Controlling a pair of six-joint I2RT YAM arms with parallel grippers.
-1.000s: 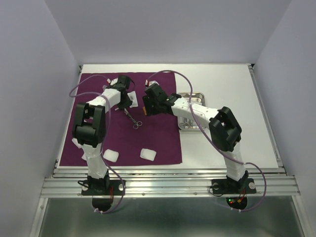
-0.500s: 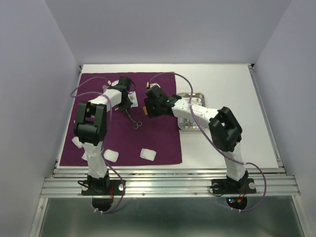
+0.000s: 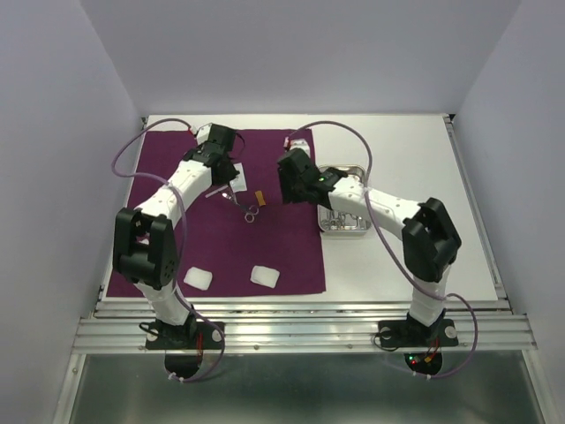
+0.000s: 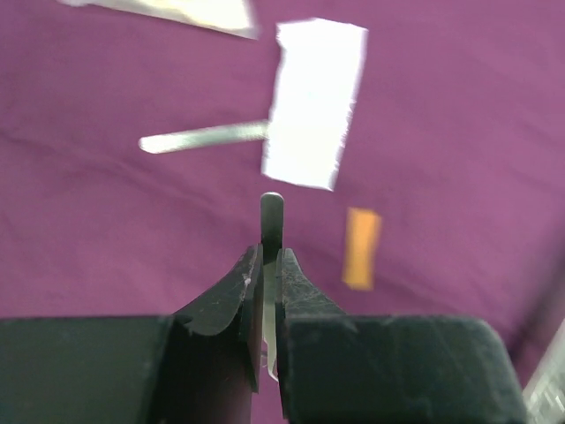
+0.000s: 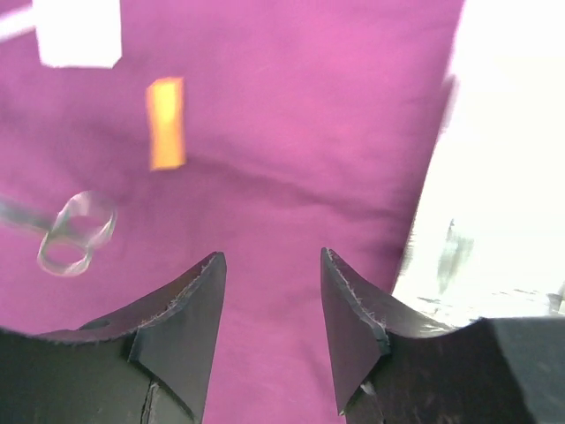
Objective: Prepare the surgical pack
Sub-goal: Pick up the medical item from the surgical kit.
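1. The purple drape point(image 3: 168, 238) lay spread flat at the frame's left, with gauze pads point(image 3: 199, 278) loose near its lower edge.
2. The left gripper point(image 4: 270, 256) pinched a thin steel instrument point(image 4: 272, 210) at upper centre.
3. The right gripper point(image 5: 269, 265) hung part-open and empty beside the tray point(image 3: 346, 228); gathering and wrapping were likely not yet done.

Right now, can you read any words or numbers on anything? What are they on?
No text can be read anywhere.
On the white packet: looks blank, blurred.
On the orange packet: too blurred to read.
On the steel tray: too small to tell.
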